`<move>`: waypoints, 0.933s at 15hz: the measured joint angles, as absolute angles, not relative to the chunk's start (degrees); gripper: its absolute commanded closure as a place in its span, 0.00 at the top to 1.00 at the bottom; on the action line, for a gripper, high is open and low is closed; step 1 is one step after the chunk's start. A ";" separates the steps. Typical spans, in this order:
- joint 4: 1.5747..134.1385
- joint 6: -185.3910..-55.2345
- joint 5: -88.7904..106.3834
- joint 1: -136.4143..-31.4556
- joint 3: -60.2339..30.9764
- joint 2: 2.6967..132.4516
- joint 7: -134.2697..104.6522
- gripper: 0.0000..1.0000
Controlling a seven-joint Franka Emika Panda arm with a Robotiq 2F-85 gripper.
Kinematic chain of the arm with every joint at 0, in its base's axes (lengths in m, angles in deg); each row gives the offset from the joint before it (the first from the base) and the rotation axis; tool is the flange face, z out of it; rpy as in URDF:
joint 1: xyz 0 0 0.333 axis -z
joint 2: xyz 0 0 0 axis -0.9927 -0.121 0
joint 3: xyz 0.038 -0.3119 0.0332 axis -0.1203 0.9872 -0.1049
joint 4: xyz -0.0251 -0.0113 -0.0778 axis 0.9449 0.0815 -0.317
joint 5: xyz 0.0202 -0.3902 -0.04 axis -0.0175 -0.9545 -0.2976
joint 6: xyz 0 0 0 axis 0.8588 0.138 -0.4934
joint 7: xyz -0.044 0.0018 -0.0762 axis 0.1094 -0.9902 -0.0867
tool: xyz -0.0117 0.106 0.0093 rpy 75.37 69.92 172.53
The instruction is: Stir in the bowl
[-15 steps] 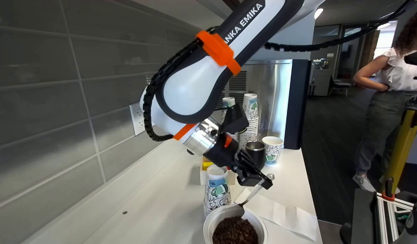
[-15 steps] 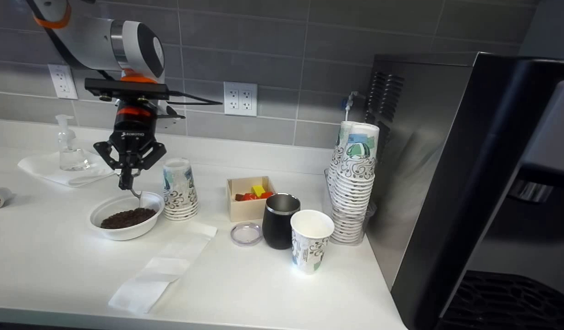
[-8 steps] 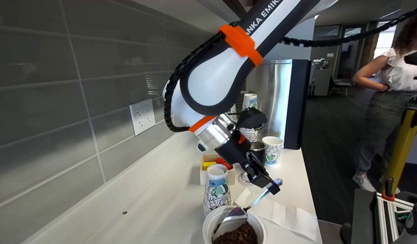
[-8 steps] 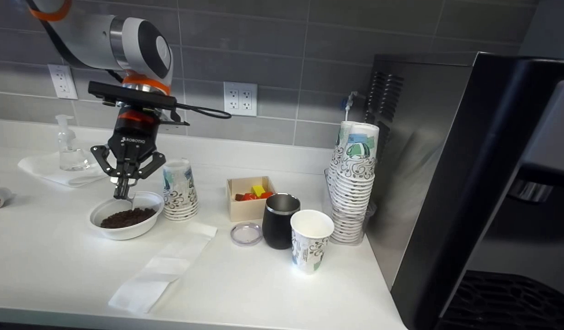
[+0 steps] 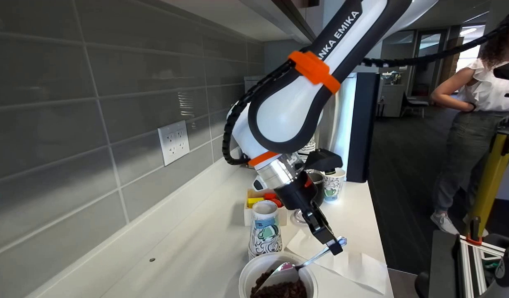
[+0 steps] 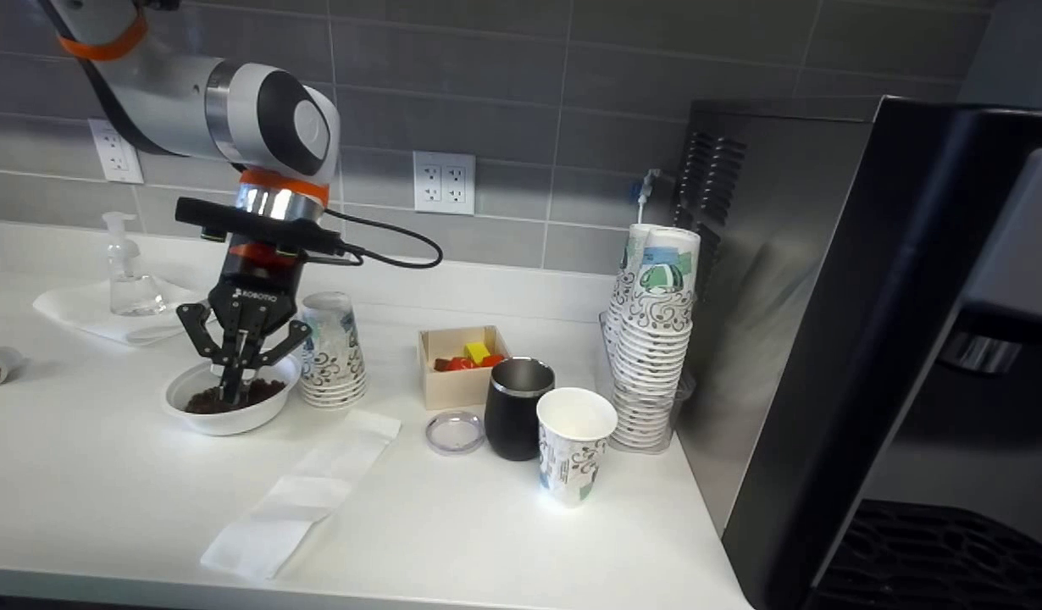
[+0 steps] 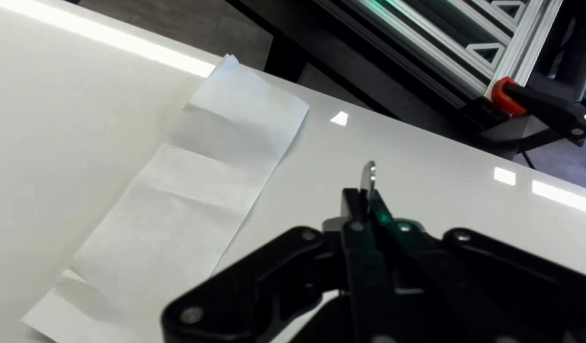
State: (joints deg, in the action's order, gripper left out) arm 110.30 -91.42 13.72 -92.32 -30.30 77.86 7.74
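Observation:
The round white bowl [image 5: 260, 262] holds dark brown beans [image 5: 285, 291] and shows in both exterior views, also here [image 6: 241, 422]. My gripper [image 5: 335, 247] is shut on the handle of a metal spoon [image 5: 318, 255]. The spoon slants down over the bowl's rim, and its head lies among the beans with the tip partly buried. In an exterior view the gripper [image 6: 231, 391] covers part of the bowl, and the spoon's head is hidden. In the wrist view the spoon's handle end [image 7: 368, 176] sticks out between the fingertips of the gripper [image 7: 366, 202]; the bowl is out of view.
A stack of paper cups [image 6: 333, 356] stands close beside the bowl. A paper strip [image 6: 305, 491] lies near it. A wooden box [image 6: 455, 385], clear lid [image 6: 455, 433], dark tumbler [image 6: 514, 424] and single paper cup [image 6: 572, 462] stand further along. A soap bottle [image 6: 135, 284] is behind.
My gripper has moved down, and the spoon's head has gone from the bowl's rim into the beans. The spoon has turned to a flatter slant. The bowl has shifted slightly.

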 measured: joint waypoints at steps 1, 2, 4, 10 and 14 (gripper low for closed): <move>111.03 -92.76 14.19 -92.20 -30.13 78.16 8.31 0.01; 111.67 -93.89 14.64 -92.07 -30.01 78.45 8.90 0.01; 112.73 -95.51 15.20 -91.96 -29.79 78.87 9.83 0.30; 114.11 -97.08 15.56 -91.85 -29.70 79.87 11.19 0.73; 114.13 -97.08 15.58 -91.86 -29.70 80.43 11.29 1.00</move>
State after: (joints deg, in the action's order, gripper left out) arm 114.13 -97.08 15.58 -91.86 -29.70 80.43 11.29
